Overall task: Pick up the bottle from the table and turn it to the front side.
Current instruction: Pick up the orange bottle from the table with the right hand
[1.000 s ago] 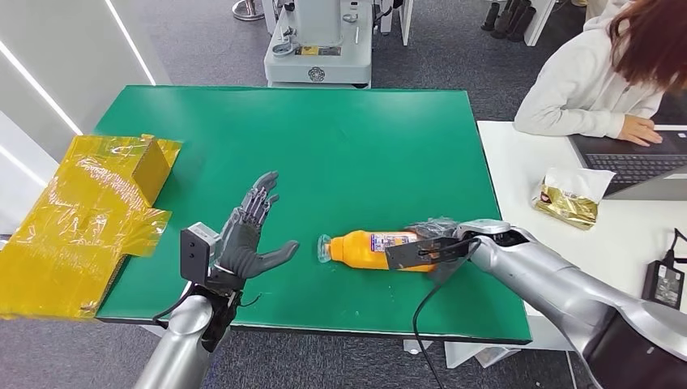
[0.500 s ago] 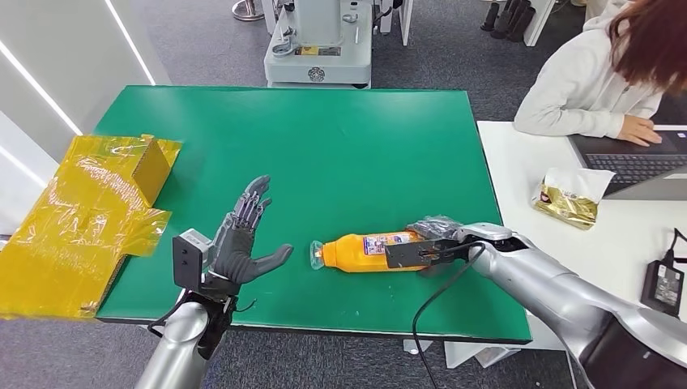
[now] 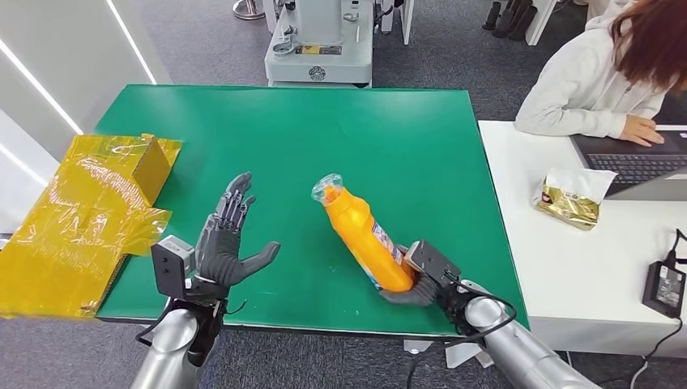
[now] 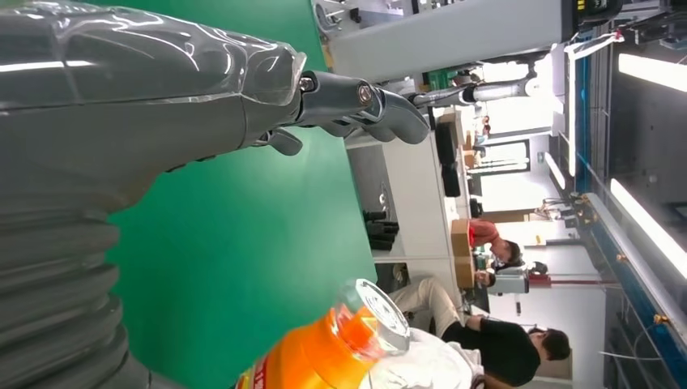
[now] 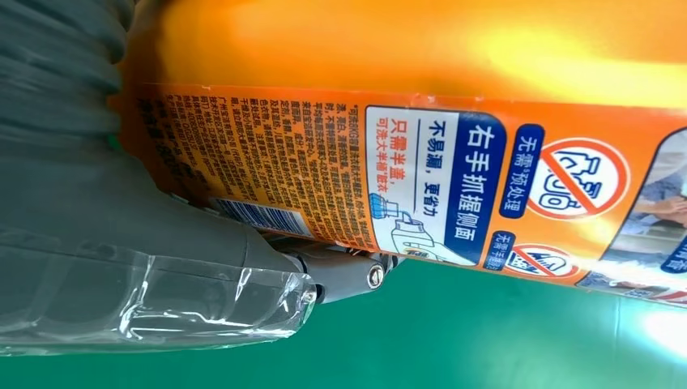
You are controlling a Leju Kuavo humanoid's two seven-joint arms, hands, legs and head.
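Bottle (image 3: 362, 237) tilts in my right hand's (image 3: 418, 285) grip; my left hand (image 3: 228, 243) spread beside it, yellow box (image 3: 85, 215) beyond.

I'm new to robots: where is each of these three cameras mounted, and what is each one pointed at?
Head view: high on the robot's body, looking forward and down at the green table; both silver arms show, the right robot hand holding the orange bottle, the left robot hand open.
Left wrist view: behind the left robot hand, looking across the table; the bottle's clear cap shows.
Right wrist view: behind the right robot hand, close against the bottle's label.
Shared: all three views show the bottle and the table.
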